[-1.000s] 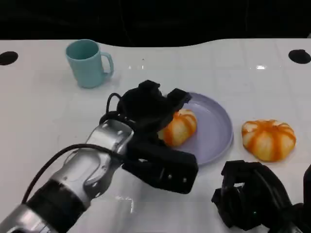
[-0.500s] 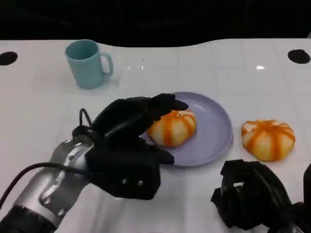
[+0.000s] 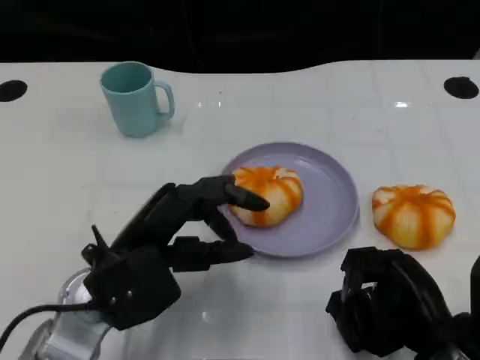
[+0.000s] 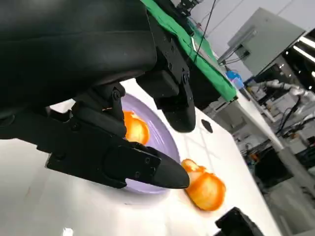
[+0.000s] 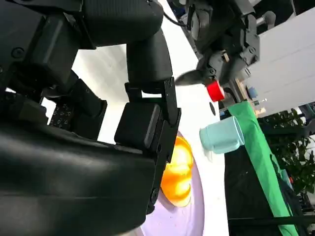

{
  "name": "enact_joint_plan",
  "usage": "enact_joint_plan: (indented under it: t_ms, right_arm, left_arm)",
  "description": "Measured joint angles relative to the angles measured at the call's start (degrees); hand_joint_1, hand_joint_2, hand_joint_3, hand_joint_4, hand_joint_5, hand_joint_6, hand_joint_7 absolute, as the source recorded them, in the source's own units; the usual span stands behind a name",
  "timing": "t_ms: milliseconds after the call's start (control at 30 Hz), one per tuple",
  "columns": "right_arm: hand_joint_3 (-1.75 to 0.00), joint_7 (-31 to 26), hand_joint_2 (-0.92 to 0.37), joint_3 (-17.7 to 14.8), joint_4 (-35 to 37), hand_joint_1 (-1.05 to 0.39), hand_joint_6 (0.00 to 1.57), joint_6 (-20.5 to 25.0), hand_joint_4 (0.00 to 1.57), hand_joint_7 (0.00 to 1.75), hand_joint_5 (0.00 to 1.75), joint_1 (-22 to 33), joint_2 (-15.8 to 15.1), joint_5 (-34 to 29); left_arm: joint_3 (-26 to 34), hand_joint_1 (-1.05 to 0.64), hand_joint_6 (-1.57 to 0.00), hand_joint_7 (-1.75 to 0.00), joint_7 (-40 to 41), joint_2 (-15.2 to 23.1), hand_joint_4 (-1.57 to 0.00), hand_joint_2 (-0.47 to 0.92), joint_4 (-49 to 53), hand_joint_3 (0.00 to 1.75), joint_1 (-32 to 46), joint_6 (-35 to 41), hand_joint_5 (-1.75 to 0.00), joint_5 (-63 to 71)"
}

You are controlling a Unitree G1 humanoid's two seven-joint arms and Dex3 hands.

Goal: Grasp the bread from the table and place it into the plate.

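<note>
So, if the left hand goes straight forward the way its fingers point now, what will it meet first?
Most likely the bread on the plate: the left hand is open, its fingers aimed at that bun over the purple plate's near rim. Height is unclear, so it might touch the rim first.

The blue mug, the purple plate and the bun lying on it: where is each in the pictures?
Mug (image 3: 135,101), head view, on its outer wall.
Plate (image 3: 334,199), head view, on its bare floor right of the bun.
Bun on the plate (image 3: 271,195), head view, on its striped top.

Black many-fingered hand (image 3: 161,251), silver forearm (image 3: 64,330)
</note>
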Motion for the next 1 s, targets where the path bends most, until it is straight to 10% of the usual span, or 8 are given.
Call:
enact_joint_plan:
  t_ms: [467, 1000]
  right_arm:
    - [-1.49, 0.16, -0.01, -0.11, -0.24, -1.05, 1.57, 0.03, 1.44, 0.95, 1.47, 0.28, 0.01, -0.02]
    - [-1.47, -0.25, -0.03, 0.32, -0.25, -1.05, 1.57, 0.03, 1.46, 0.97, 1.45, 0.46, 0.30, -0.10]
  left_arm:
    - [3.23, -0.80, -0.84, -1.43, -11.90, -2.88, -0.95, 0.92, -0.06, 0.30, 7.29, -1.77, -1.74, -13.84]
    - [5.74, -0.79, -0.87, -1.66, -19.81, -7.71, -1.03, 0.92, -5.68, 0.35, 15.97, 6.94, -1.75, -24.44]
